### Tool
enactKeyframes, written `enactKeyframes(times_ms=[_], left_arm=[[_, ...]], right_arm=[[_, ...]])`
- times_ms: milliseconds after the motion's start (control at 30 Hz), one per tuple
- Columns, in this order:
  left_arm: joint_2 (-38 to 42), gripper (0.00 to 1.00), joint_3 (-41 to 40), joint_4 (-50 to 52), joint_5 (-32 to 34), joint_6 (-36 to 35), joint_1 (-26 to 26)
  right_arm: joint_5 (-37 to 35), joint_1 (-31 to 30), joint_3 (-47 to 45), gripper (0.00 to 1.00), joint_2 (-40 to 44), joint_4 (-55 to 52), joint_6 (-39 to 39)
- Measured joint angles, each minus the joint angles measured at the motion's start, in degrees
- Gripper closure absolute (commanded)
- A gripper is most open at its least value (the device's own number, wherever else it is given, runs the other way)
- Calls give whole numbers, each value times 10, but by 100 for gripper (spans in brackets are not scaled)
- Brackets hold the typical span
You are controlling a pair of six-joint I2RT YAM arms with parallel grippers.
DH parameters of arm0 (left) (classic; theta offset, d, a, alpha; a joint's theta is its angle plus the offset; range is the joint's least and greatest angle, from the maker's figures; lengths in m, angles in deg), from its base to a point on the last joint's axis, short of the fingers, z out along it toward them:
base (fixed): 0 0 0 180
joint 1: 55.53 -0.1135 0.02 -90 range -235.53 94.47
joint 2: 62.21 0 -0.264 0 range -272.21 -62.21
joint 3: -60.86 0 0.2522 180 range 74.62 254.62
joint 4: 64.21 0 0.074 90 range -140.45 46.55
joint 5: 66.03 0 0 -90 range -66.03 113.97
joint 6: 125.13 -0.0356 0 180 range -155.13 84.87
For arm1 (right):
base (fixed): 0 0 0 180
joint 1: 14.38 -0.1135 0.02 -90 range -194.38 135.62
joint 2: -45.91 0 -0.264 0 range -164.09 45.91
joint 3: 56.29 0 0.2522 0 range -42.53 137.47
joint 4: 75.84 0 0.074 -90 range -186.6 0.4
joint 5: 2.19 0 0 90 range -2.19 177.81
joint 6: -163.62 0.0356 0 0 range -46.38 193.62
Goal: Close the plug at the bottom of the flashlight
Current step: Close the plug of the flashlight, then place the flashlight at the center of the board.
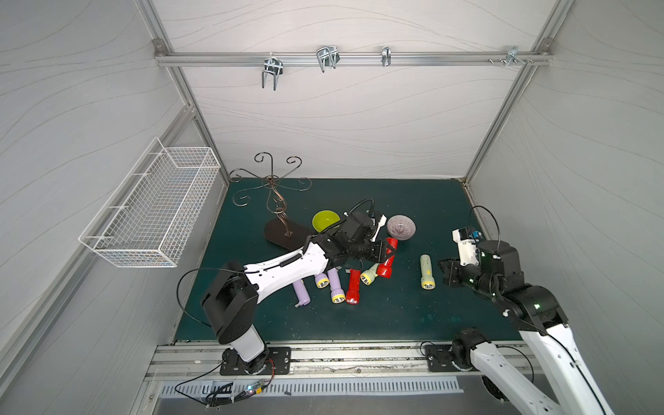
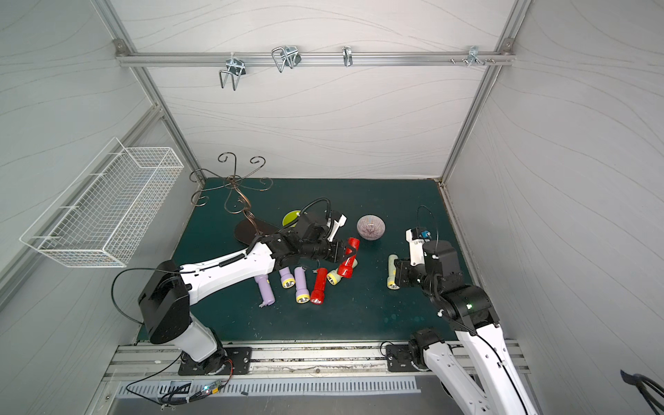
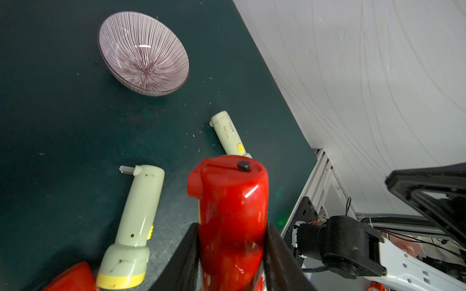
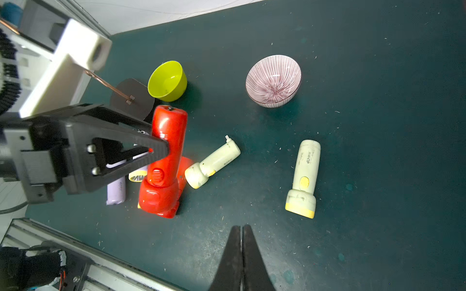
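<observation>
Grey walls stand around a dark green desk (image 1: 413, 316). In both top views the left fingers (image 1: 389, 252) pinch a red flashlight (image 1: 385, 268) about its middle, over a heap of purple, red and cream flashlights. A green bowl (image 1: 325, 220) and a striped bowl (image 1: 401, 227) stand behind the heap. The right fingers (image 1: 445, 270) hang near one cream flashlight (image 1: 427, 272) that lies alone; how far they are open I cannot tell from here.

In the left wrist view the red flashlight (image 3: 232, 196) sits between the two black fingers (image 3: 276, 252), which press it from both sides. Its bottom end points toward the camera and shows a small black knob. A second cream flashlight (image 3: 141, 209) lies on the desk beside it, with a white plug standing out from its bottom end.

In the right wrist view the right fingers (image 4: 235, 247) are pressed together with nothing between them, above bare desk. The left fingers (image 4: 151, 148) clamp the red flashlight (image 4: 169, 131), whose wide head points toward the heap.
</observation>
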Motion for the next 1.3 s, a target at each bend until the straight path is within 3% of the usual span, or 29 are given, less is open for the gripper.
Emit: enactKeyframes(times_ms=[133, 233, 433, 700, 967, 1300], left_arm=[[-5, 100, 9, 2, 12, 41, 6], [-5, 100, 9, -11, 14, 70, 6], [-5, 100, 10, -27, 19, 106, 6], [-5, 100, 11, -47, 19, 132, 6], [-5, 100, 10, -69, 3, 134, 6], [-5, 100, -13, -82, -10, 133, 5]], right_arm=[[62, 1, -25, 36, 12, 19, 23], [119, 1, -47, 26, 11, 43, 45], [188, -21, -81, 25, 3, 79, 83], [112, -176, -69, 25, -67, 101, 104], [37, -187, -58, 28, -126, 129, 117], [6, -187, -35, 38, -176, 178, 131]])
